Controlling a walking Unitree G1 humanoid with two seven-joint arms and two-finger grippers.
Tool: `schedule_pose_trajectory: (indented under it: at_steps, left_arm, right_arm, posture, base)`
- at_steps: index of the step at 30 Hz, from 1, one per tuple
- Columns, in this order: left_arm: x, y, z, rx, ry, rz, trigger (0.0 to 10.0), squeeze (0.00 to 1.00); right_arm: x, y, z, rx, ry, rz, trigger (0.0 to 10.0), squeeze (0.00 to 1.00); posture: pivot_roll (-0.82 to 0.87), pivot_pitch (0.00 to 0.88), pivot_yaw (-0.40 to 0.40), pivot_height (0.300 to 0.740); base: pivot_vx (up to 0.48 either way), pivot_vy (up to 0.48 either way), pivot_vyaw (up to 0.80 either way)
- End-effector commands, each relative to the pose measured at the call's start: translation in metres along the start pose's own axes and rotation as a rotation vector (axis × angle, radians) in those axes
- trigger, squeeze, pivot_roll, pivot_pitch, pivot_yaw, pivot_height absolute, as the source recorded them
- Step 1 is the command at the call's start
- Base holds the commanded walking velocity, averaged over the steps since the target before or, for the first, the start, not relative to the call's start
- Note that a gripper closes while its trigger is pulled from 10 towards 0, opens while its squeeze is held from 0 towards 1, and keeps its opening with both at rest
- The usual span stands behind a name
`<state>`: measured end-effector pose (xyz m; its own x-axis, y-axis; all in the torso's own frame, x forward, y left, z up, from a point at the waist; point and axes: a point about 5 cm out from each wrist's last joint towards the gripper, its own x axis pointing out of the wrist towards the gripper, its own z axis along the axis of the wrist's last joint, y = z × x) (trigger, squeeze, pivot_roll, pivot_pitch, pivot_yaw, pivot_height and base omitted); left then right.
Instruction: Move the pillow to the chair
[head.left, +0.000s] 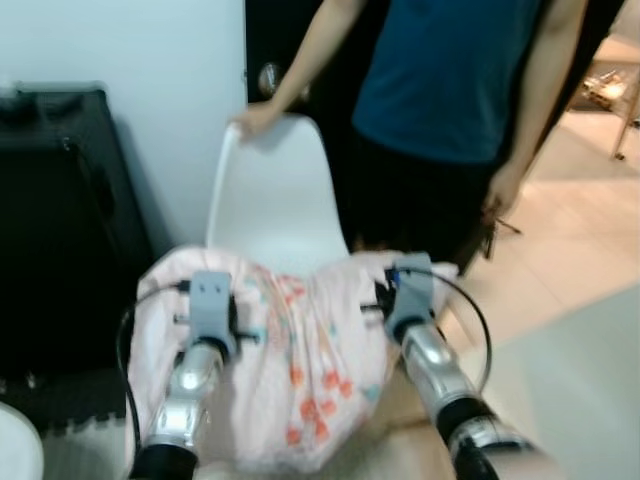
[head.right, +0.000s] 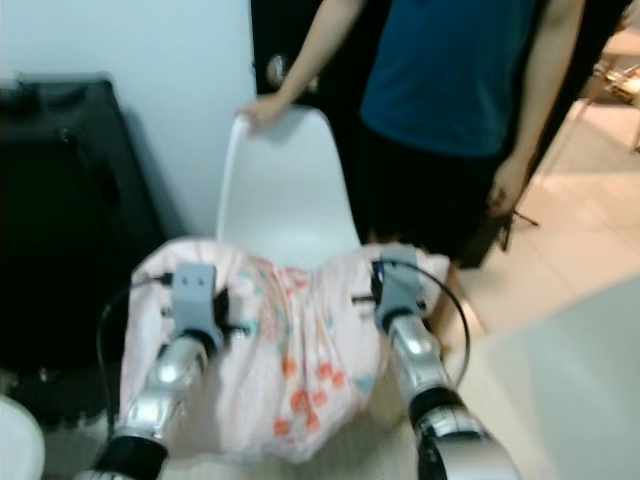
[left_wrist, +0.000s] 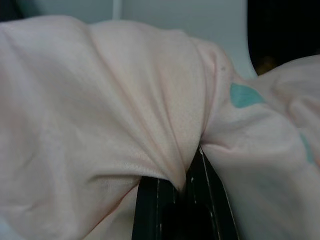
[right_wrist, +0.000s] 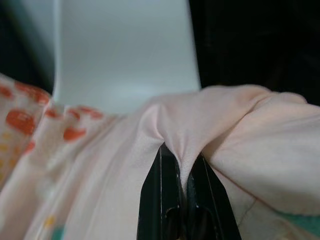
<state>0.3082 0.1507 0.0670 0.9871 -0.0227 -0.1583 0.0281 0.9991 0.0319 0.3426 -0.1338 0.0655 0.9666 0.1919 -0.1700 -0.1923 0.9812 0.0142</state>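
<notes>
Pale wall (head.left: 170, 60) and a dark doorway stand behind the scene, with light floor tiles (head.left: 570, 230) off to the robot's right. At the centre is the pillow (head.left: 300, 370), pink with orange and teal spots, hanging between the two arms just in front of the white chair (head.left: 275, 190); its upper edge reaches the front of the seat, but whether any of it rests there cannot be told.

The left gripper (left_wrist: 182, 190) has its black fingers pinched tight on a fold of the cloth, and the right gripper (right_wrist: 182, 180) grips another fold the same way, so the pillow sags in the middle between them.

A person (head.left: 450, 80) in a blue top stands behind the chair with a hand (head.left: 255, 118) on top of its back, seemingly steadying it. A black cabinet (head.left: 60, 220) stands against the wall on the robot's left.

The risk lies in the thin grip: each gripper has only a pinch of fabric, so the cover could slip free under the pillow's weight. If let go now, the sagging pillow might slide off the seat's front edge. A push forward could also shove the light chair.
</notes>
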Motion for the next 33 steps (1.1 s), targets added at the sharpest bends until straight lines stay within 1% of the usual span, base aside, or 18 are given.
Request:
schedule_pose_trajectory:
  at_steps: [1,10,21,22,23,26,27,28,29,30,32,33]
  left_arm:
    - [0.003,-0.016,0.009,-0.008,-0.045,-0.056,10.0,0.00]
    - [0.006,-0.016,0.011,-0.012,-0.050,-0.054,10.0,0.00]
    - [0.005,-0.015,0.010,-0.011,-0.051,-0.050,10.0,0.00]
    - [0.005,-0.013,0.010,-0.009,-0.051,-0.046,10.0,0.00]
    - [0.005,-0.013,0.010,-0.009,-0.051,-0.046,10.0,0.00]
    - [0.006,-0.011,0.011,-0.002,-0.051,-0.043,10.0,0.00]
    - [0.006,-0.011,0.011,-0.002,-0.051,-0.043,10.0,0.00]
    - [0.008,-0.008,0.012,0.009,-0.052,-0.036,10.0,0.00]
    - [0.008,-0.008,0.012,0.009,-0.052,-0.036,10.0,0.00]
    - [0.011,-0.005,0.013,0.025,-0.048,-0.016,10.0,0.00]
    - [0.014,-0.001,0.016,0.056,-0.052,0.001,10.0,0.00]
    - [0.014,-0.001,0.016,0.056,-0.052,0.001,10.0,0.00]
  right_arm:
    - [0.000,-0.004,0.005,-0.025,-0.026,0.004,10.0,0.00]
    - [0.002,-0.004,0.008,-0.047,-0.030,0.014,10.0,0.00]
    - [0.003,-0.005,0.010,-0.056,-0.036,0.014,10.0,0.00]
    - [0.003,-0.007,0.014,-0.053,-0.065,0.005,10.0,0.00]
    - [0.003,-0.007,0.014,-0.053,-0.065,0.005,10.0,0.00]
    - [0.002,-0.013,0.022,-0.019,-0.130,-0.025,10.0,0.00]
    - [0.002,-0.013,0.022,-0.019,-0.130,-0.025,10.0,0.00]
    - [0.002,-0.016,0.028,-0.010,-0.165,-0.046,10.0,0.00]
    - [0.002,-0.016,0.028,-0.010,-0.165,-0.046,10.0,0.00]
    - [0.004,-0.017,0.032,-0.007,-0.175,-0.056,10.0,0.00]
    - [0.006,-0.016,0.034,-0.004,-0.164,-0.062,10.0,0.00]
    - [0.006,-0.016,0.034,-0.004,-0.164,-0.062,10.0,0.00]
  posture:
    - [0.00,0.000,-0.057,0.724]
    - [0.00,0.000,-0.059,0.724]
    - [0.00,0.000,-0.067,0.724]
    - [0.00,0.000,-0.070,0.724]
    - [0.00,0.000,-0.070,0.724]
    - [0.00,0.000,-0.070,0.724]
    - [0.00,0.000,-0.070,0.724]
    - [0.00,0.000,-0.073,0.724]
    - [0.00,0.000,-0.073,0.724]
    - [0.01,0.000,-0.076,0.724]
    - [0.01,0.000,-0.082,0.724]
    - [0.01,0.000,-0.082,0.724]
  base:
    - [0.390,0.000,0.00]
    - [0.389,0.000,0.00]
    - [0.389,0.000,0.00]
    - [0.386,0.000,0.00]
    - [0.386,0.000,0.00]
    - [0.389,0.000,0.00]
    - [0.390,0.000,0.00]
    - [0.371,0.000,0.00]
    - [0.371,0.000,0.00]
    - [0.240,0.000,0.00]
    - [0.000,0.000,0.00]
    - [0.000,0.000,0.00]
